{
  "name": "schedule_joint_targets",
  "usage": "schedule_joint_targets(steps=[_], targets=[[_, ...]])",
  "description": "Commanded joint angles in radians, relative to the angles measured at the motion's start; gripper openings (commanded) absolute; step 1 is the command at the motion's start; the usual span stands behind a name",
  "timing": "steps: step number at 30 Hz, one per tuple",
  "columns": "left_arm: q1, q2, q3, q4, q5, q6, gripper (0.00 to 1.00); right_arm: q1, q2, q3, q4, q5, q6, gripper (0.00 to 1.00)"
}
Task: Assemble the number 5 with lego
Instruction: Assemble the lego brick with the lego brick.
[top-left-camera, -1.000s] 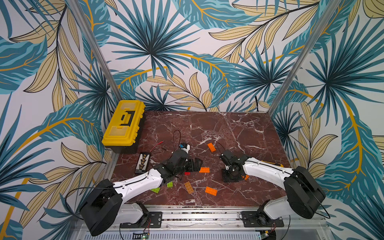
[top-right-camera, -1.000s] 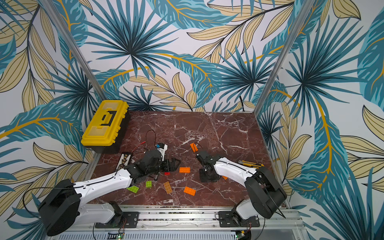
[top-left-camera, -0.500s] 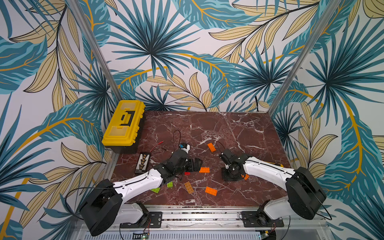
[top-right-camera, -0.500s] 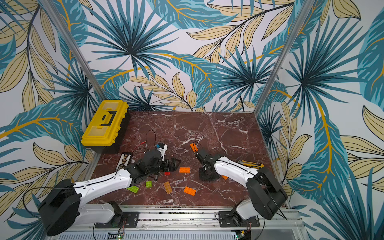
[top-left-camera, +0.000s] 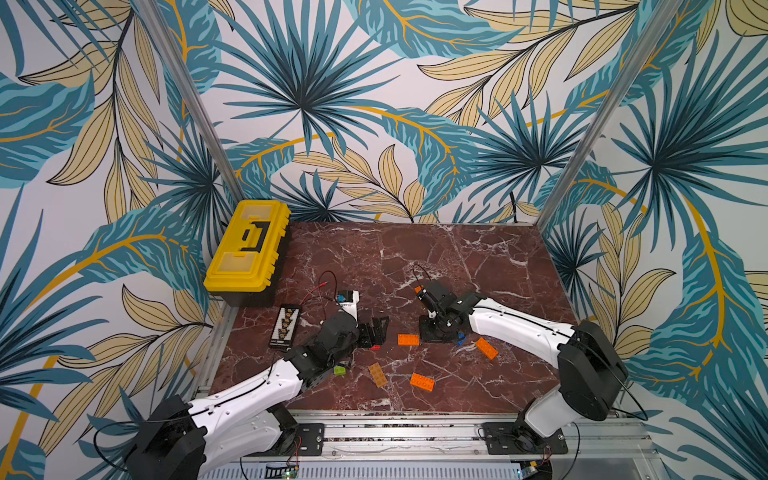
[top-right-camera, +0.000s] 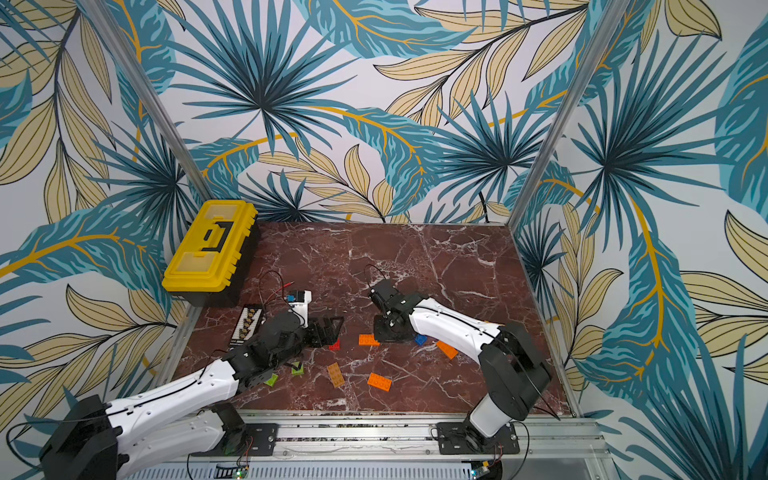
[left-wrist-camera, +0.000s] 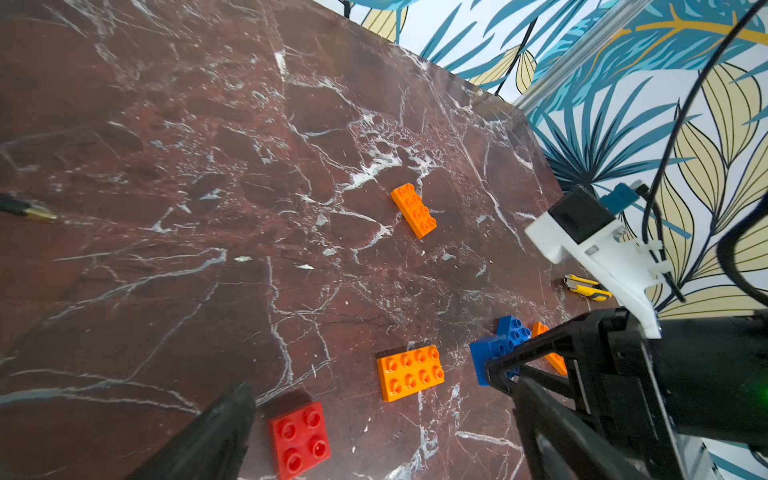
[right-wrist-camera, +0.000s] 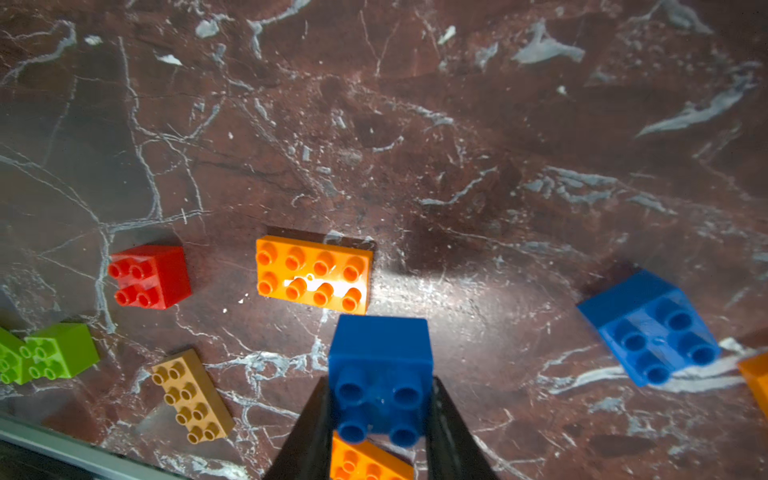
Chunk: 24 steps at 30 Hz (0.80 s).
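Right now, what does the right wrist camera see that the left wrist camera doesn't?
Only the right wrist view shows the lime green bricks and the tan brick. Only the left wrist view shows the yellow utility knife. Both show the red brick, the orange eight-stud brick and the blue brick pinched in the right gripper.

Toolbox (top-left-camera: 248, 245) at table's (top-left-camera: 478, 257) far left corner; bricks (top-left-camera: 408, 339) across the near middle.
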Motion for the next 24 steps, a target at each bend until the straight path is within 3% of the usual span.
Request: schedule_joint_targets(steps=[1,24], targets=[[-0.001,-0.028,-0.038,0.037,-0.056,0.015,1.0,0.011,0.025,0.029,-0.019,0.02,0.049,0.27],[0.008,-0.047,-0.057,0.026,-0.088,-0.009,1.0,0.057,0.189,0.185,-0.11,0.069,0.093,0.27]])
